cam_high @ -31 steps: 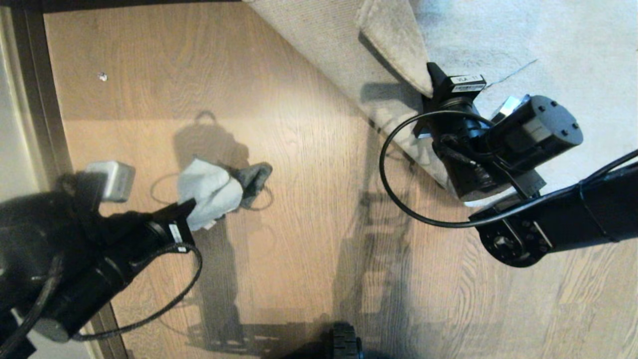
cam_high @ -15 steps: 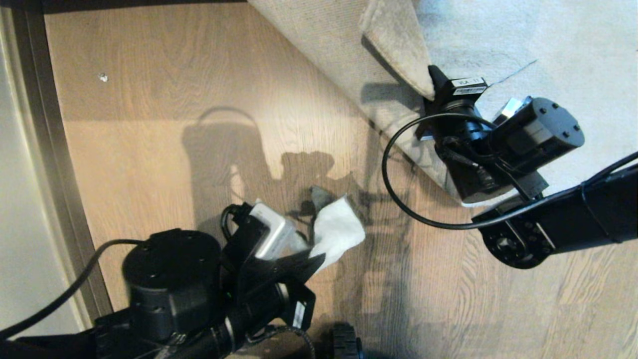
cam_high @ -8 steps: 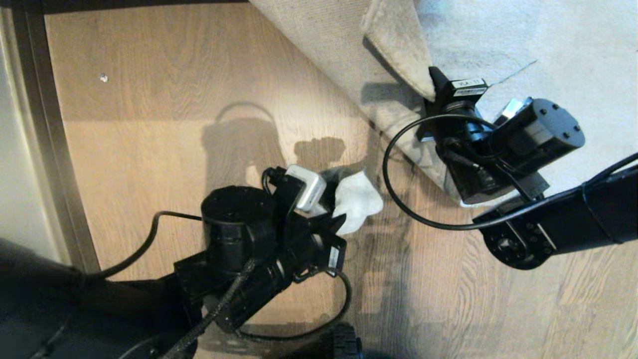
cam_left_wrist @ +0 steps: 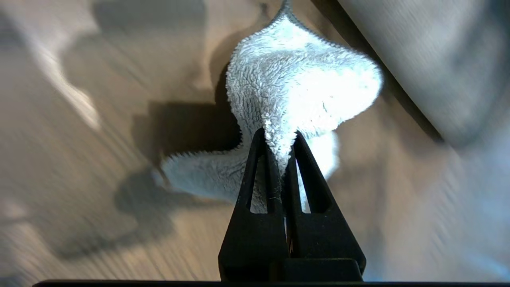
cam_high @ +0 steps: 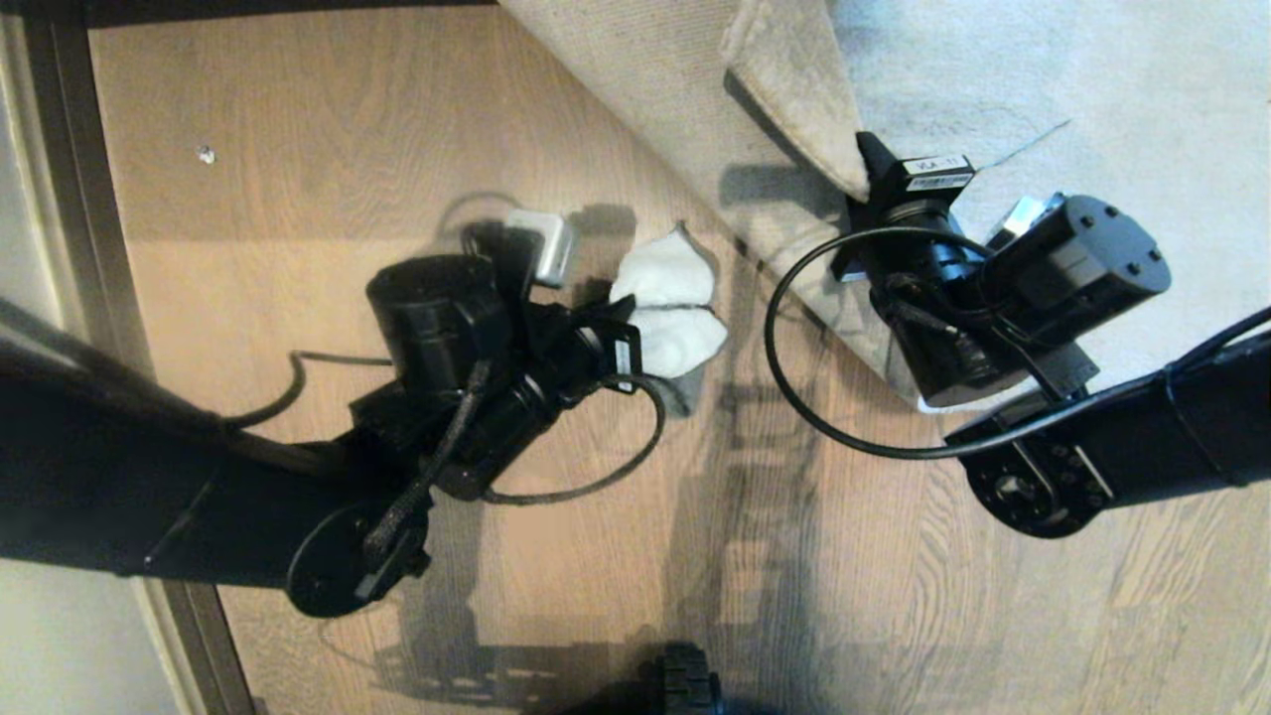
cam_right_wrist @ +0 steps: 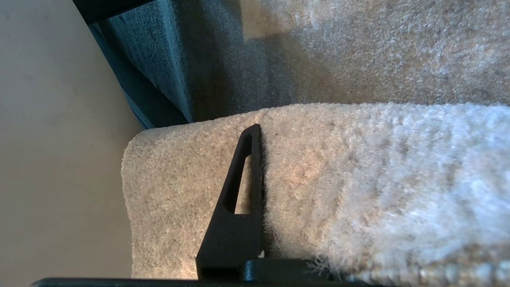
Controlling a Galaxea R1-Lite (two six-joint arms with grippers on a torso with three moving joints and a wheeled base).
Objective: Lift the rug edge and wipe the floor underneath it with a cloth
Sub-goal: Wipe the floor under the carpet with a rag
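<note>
Where the rug edge stands lifted in our right gripper, jaws clamped on it, our left gripper, jaws closed on the cloth, presses it on the floor beside.

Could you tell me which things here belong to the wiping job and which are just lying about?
Job:
- cloth in left gripper
- rug edge held up by right gripper
- floor

Lying about:
- small pale speck on the planks
- dark wheel

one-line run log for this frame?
left gripper: shut on fluffy white cloth, on wood-plank floor | right gripper: holding pale grey rug edge up
</note>
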